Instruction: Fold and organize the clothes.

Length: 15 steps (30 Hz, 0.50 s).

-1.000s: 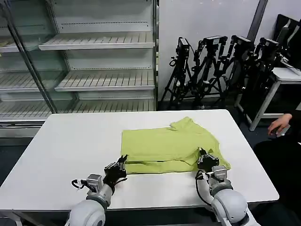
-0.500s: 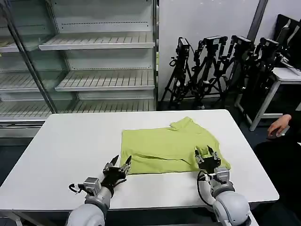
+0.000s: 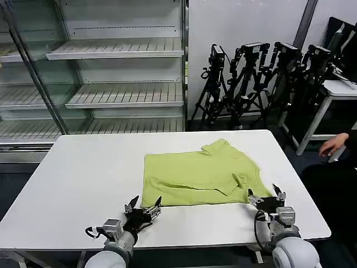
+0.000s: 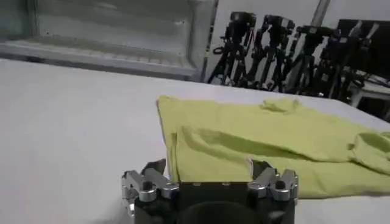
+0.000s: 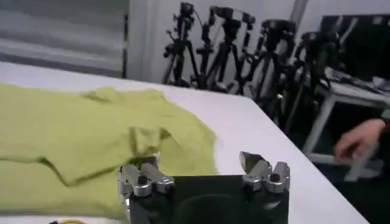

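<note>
The clothes are one lime-green T-shirt (image 3: 198, 173) lying partly folded in the middle of the white table (image 3: 83, 178), with a loose flap near its right front corner. My left gripper (image 3: 144, 203) is open just off the shirt's front left corner, holding nothing. My right gripper (image 3: 265, 196) is open at the shirt's front right corner, also holding nothing. In the left wrist view the shirt (image 4: 268, 146) lies just beyond the open left gripper (image 4: 207, 167). In the right wrist view the shirt (image 5: 91, 134) lies ahead of the open right gripper (image 5: 198, 161).
Metal shelving (image 3: 111, 72) stands behind the table on the left. Several black tripods (image 3: 262, 78) stand at the back right. A person's hand (image 3: 333, 145) rests near another table (image 3: 340, 89) at the far right. Bare tabletop lies left of the shirt.
Both grippers have let go of the shirt's front edge, opened and pulled back towards the table's front. The right one also moved right. The shirt's front fold settled flat.
</note>
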Each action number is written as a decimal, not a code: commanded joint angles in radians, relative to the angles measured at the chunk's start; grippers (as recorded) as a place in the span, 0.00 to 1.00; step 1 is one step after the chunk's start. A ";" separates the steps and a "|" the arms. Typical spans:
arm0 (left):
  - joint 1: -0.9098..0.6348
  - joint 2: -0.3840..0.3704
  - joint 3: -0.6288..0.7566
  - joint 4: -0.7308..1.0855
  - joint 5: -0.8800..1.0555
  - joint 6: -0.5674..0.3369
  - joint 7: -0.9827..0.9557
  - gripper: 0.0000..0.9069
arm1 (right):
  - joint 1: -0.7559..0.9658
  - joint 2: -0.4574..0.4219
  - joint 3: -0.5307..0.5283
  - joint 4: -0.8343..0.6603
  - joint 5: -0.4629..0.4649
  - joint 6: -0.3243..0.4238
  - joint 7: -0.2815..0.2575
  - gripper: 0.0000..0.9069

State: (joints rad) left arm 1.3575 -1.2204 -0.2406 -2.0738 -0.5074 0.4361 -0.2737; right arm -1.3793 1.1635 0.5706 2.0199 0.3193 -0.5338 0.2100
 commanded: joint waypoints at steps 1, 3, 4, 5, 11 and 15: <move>-0.002 -0.001 0.003 0.020 0.000 0.000 0.001 0.12 | -0.027 -0.004 0.054 -0.003 0.035 -0.025 0.002 1.00; -0.006 -0.002 0.005 0.026 0.000 -0.006 0.001 0.09 | -0.028 -0.003 0.047 -0.007 0.034 -0.031 0.001 0.71; -0.010 -0.002 0.005 0.029 -0.002 -0.006 0.000 0.09 | -0.028 -0.002 0.044 -0.009 0.034 -0.032 0.001 0.44; -0.012 -0.003 0.006 0.032 -0.003 -0.006 0.000 0.09 | -0.028 -0.001 0.039 -0.012 0.035 -0.032 0.002 0.23; -0.013 -0.002 0.010 0.049 -0.014 0.002 0.005 0.09 | -0.018 0.006 0.023 -0.025 0.041 -0.026 0.004 0.00; -0.014 0.000 0.004 0.059 -0.022 0.005 0.003 0.09 | -0.009 0.006 0.013 -0.027 0.040 -0.023 0.004 0.00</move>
State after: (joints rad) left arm 1.3477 -1.2173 -0.2403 -2.0352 -0.5263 0.4371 -0.2711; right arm -1.3834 1.1721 0.5739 2.0047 0.3465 -0.5434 0.2124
